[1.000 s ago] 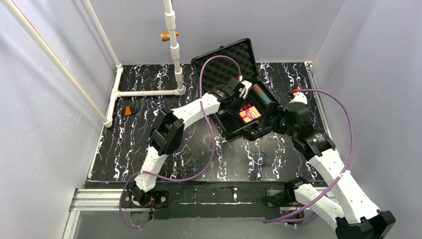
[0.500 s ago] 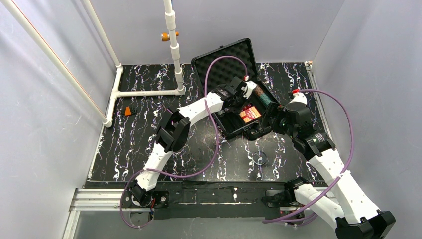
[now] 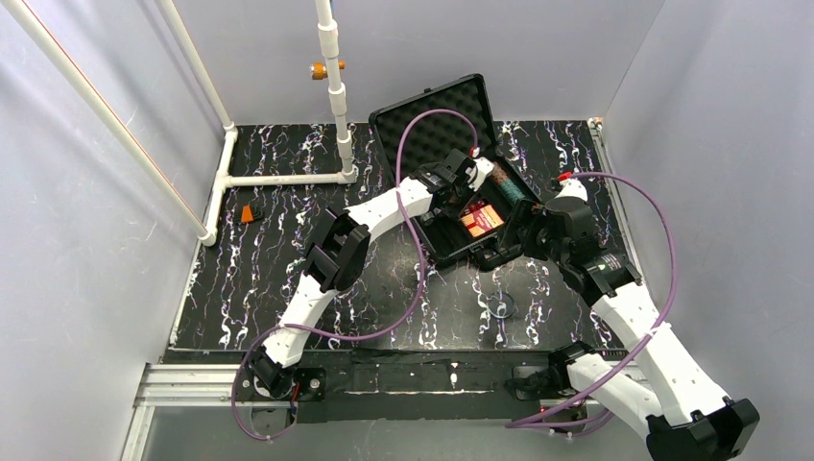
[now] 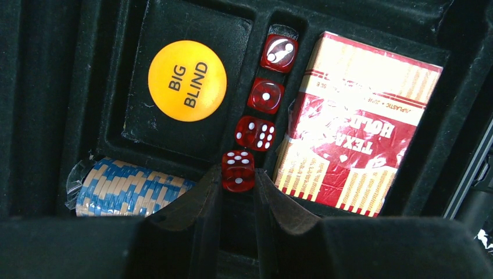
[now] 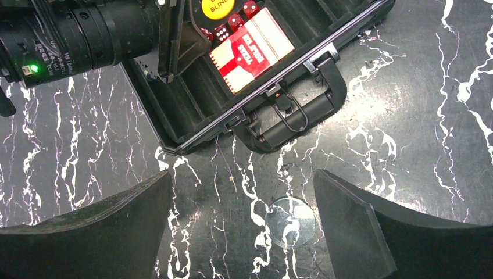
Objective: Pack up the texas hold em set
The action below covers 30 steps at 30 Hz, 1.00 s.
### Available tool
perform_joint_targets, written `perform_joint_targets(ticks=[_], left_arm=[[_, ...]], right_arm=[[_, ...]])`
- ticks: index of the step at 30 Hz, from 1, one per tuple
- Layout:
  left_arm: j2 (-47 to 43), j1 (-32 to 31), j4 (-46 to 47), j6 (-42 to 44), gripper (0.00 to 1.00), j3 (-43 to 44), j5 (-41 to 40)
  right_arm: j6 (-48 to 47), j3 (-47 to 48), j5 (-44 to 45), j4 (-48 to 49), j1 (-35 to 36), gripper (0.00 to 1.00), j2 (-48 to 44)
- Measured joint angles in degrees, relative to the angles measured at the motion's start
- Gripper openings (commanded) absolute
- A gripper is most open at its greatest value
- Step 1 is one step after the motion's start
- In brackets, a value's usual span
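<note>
- Black, white-veined tabletop (image 3: 269,259); grey walls (image 3: 86,288); white pipe frame (image 3: 332,77).
- Left hand (image 4: 237,175) clamped on red die (image 4: 237,167) inside open case (image 3: 434,115).
- Right hand (image 5: 241,177) spread wide above tabletop.

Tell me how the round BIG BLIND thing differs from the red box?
The BIG BLIND disc is round, orange-yellow and smaller; the card box is rectangular, bigger, red with pale stripes. In the left wrist view the disc lies left of the red dice, the card box right. Both lie flat in the black case and carry words.
</note>
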Motion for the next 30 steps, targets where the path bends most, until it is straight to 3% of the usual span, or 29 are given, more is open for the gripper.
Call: perform_joint_targets(ticks=[7, 13, 18, 30], left_arm=[[0.02, 0.11, 0.09, -0.15, 0.08, 0.00, 0.31], [0.02, 0.22, 0.17, -0.09, 0.34, 0.00, 0.68], [0.02, 0.35, 0.90, 0.26, 0.45, 0.00, 1.07], [0.02, 0.94, 1.57, 0.24, 0.51, 0.00, 2.08]], right_arm=[[-0.04, 0.00, -0.20, 0.09, 0.00, 0.99, 0.50], [-0.04, 0.00, -0.31, 0.11, 0.00, 0.98, 0.70], [-0.04, 0.00, -0.72, 0.13, 0.00, 0.98, 1.09], [-0.04, 0.00, -1.29, 0.20, 0.00, 0.98, 1.40]])
